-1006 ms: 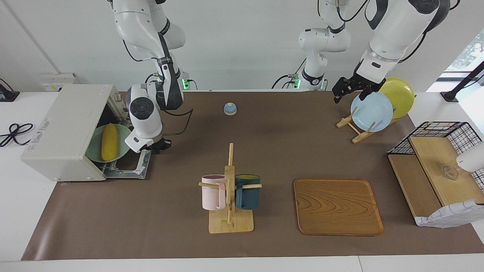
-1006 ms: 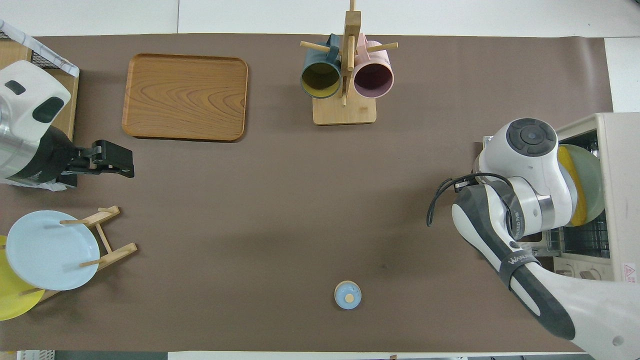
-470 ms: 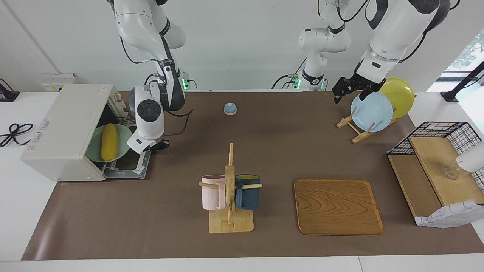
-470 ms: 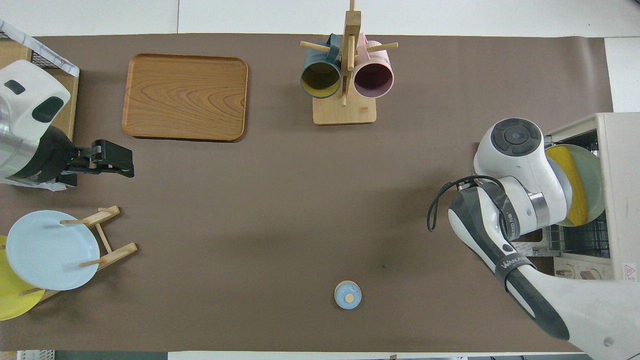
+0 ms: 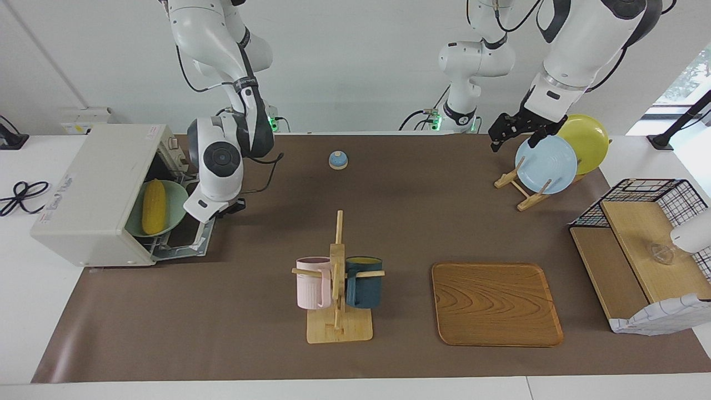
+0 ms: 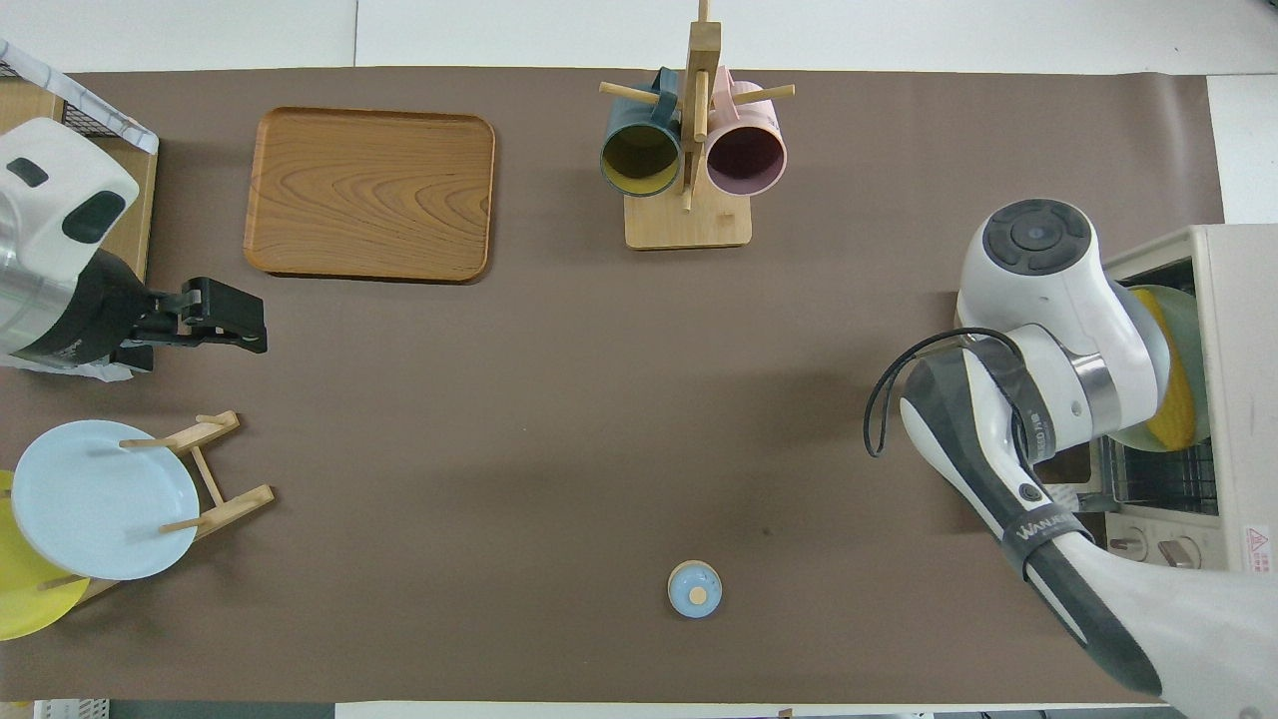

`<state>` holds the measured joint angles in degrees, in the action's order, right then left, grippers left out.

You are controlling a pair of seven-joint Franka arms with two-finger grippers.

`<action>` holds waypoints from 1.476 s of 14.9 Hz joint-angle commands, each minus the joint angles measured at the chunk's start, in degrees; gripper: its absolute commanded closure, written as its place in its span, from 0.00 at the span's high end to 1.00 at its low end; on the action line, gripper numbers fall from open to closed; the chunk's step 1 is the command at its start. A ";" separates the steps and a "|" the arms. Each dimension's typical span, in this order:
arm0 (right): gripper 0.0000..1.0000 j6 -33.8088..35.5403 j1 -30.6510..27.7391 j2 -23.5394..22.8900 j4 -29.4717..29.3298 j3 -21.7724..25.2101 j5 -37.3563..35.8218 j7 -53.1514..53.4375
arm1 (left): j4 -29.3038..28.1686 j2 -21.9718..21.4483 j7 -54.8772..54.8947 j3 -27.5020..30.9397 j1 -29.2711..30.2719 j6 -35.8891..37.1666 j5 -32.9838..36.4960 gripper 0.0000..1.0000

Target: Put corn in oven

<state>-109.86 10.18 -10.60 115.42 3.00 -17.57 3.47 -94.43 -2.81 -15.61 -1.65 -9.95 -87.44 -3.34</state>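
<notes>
Corn (image 5: 153,206) on its green plate (image 5: 173,194) has slid deeper into the oven (image 5: 91,191) beside my right gripper (image 5: 230,208), whose finger gap I cannot tell, so only door-closing remains, I judge.

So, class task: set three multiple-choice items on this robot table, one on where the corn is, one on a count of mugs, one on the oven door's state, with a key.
1. Where does the corn lie?
A. on the wooden tray
B. on the green plate in the toaster oven's mouth
C. on the mug rack

2. How many mugs hang on the mug rack?
A. one
B. two
C. four

3. How does the oven door stand?
A. shut
B. taken off
C. partly open, with the right gripper at its edge

Key: 1 B, the corn rests on the green plate at the toaster oven; 2 B, a pink mug and a dark blue mug hang on the mug rack; 3 C, the oven door slopes below the opening, the right gripper beside it.
</notes>
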 commanded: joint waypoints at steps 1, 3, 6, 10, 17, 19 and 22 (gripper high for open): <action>0.00 2.19 -5.51 4.26 -0.63 0.69 -2.38 -7.15 | 1.53 0.88 0.40 -0.19 0.37 0.86 0.26 1.00; 0.00 4.38 -6.66 6.46 -0.90 0.69 -2.38 -8.65 | 1.26 0.61 0.14 -0.28 0.28 0.86 0.35 1.00; 0.00 8.52 -7.36 8.05 -2.74 1.13 -0.90 -10.32 | 0.91 0.26 0.14 -0.28 0.37 0.69 0.35 1.00; 0.07 10.45 -9.30 11.47 -3.71 1.04 2.19 -12.69 | 1.00 0.26 0.05 -0.46 1.16 0.86 0.35 1.00; 0.79 19.50 -9.39 13.77 -11.70 1.04 9.57 -14.01 | 1.26 0.79 0.05 -3.44 4.58 0.86 0.44 1.00; 1.00 20.29 -8.51 13.51 -14.41 0.52 12.10 -13.75 | 1.26 0.79 0.05 -3.89 5.03 0.86 0.44 1.00; 1.00 24.25 -7.72 10.96 -20.57 0.43 14.57 -10.95 | 1.26 0.70 0.05 -4.06 5.03 0.78 0.44 1.00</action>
<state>-88.26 2.49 3.15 99.71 3.61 -5.48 -8.70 -94.43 -2.77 -15.63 -4.58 -6.07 -87.41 -3.31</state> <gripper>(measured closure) 0.062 0.000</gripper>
